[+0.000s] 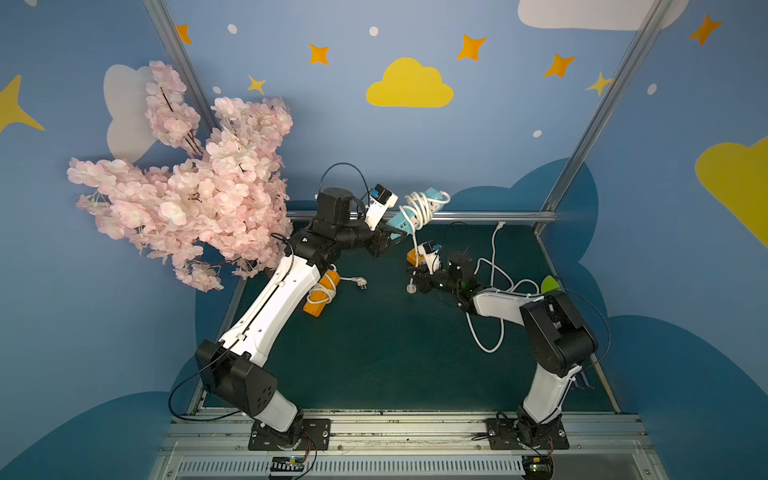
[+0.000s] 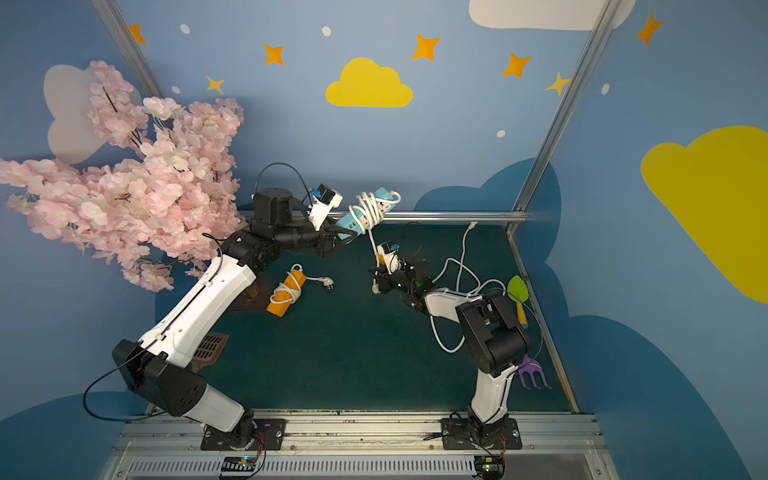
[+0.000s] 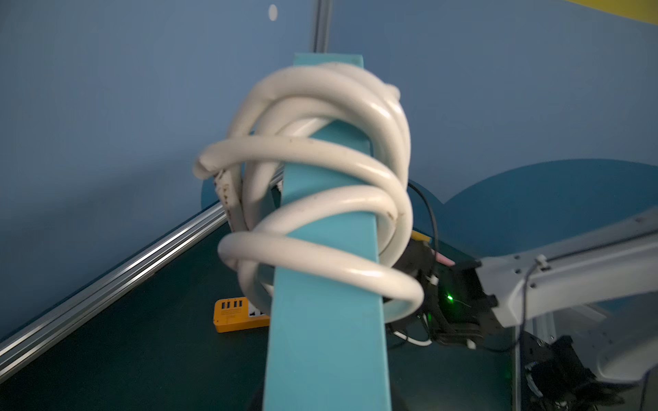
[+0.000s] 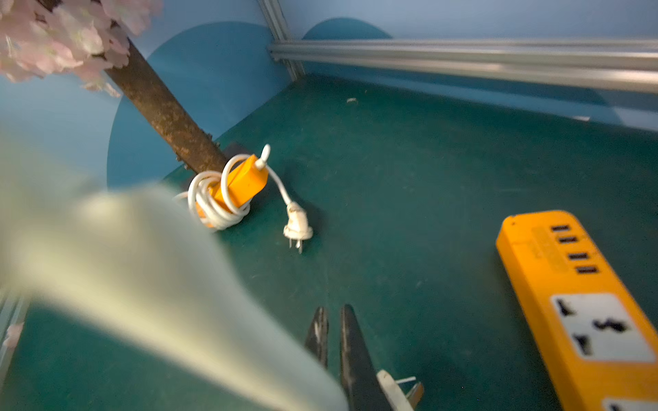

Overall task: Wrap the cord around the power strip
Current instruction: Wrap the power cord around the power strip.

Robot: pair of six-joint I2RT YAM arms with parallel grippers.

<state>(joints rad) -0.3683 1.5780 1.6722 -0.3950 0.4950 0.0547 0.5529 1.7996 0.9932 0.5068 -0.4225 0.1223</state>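
In both top views my left gripper (image 1: pixel 388 239) (image 2: pixel 337 239) is shut on one end of the teal power strip (image 1: pixel 432 194) (image 2: pixel 380 194) and holds it up in the air over the back of the table. The white cord (image 1: pixel 419 210) (image 3: pixel 320 153) is coiled in several loops around the strip (image 3: pixel 327 302). Its tail drops to the white plug (image 1: pixel 411 289) (image 2: pixel 375 289). My right gripper (image 1: pixel 415 279) (image 4: pixel 333 309) is shut. The plug (image 4: pixel 393 389) lies against the outer side of one finger, not between them. A blurred stretch of cord crosses the right wrist view.
An orange power strip (image 1: pixel 321 293) (image 4: pixel 231 188) wrapped in its own cord lies at the left by the blossom tree (image 1: pixel 187 183). A second orange strip (image 4: pixel 584 313) (image 3: pixel 238 315) lies under my right wrist, its cord (image 1: pixel 490 299) loose at the right. Toy tools (image 2: pixel 534 374) lie along the right edge.
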